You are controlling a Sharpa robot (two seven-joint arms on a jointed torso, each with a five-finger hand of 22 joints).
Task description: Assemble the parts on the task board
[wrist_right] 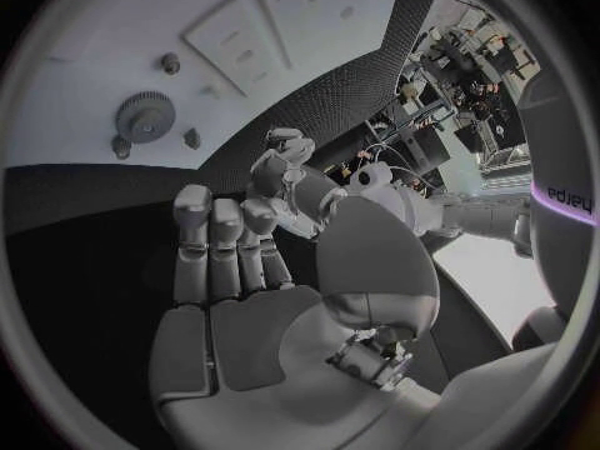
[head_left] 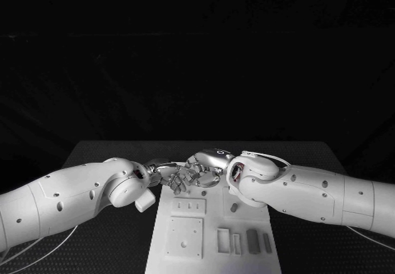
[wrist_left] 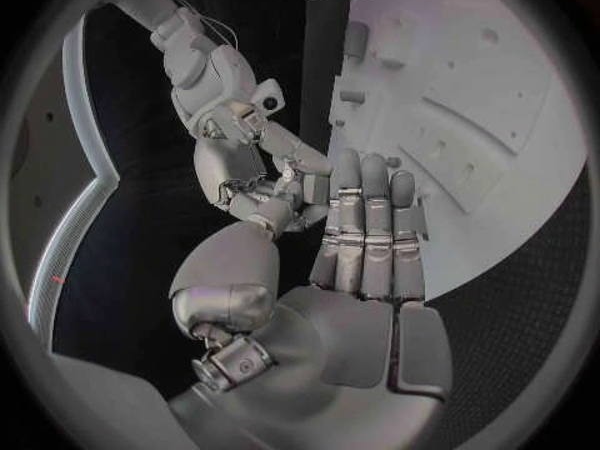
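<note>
The white task board [head_left: 210, 254] lies along the middle of the table. Above its far end my left hand [head_left: 169, 174] and right hand [head_left: 206, 165] meet fingertip to fingertip. In the left wrist view the left hand [wrist_left: 363, 250] has its fingers straight and close together, and the right hand [wrist_left: 256, 165] reaches to its thumb and fingertips. In the right wrist view the right hand [wrist_right: 250, 270] also has straight fingers, with the left hand [wrist_right: 281, 165] at their tips. Whether a part sits between them is hidden. A grey gear [wrist_right: 148, 118] stands on the board [wrist_right: 113, 30].
Two grey bars [head_left: 253, 241] lie at the board's near right, beside a narrow slot block [head_left: 223, 240]. A square plate [head_left: 185, 235] and a smaller plate [head_left: 189, 205] sit on its left half. Short pegs [wrist_right: 169, 63] stand near the gear. Black table [head_left: 99, 151] surrounds the board.
</note>
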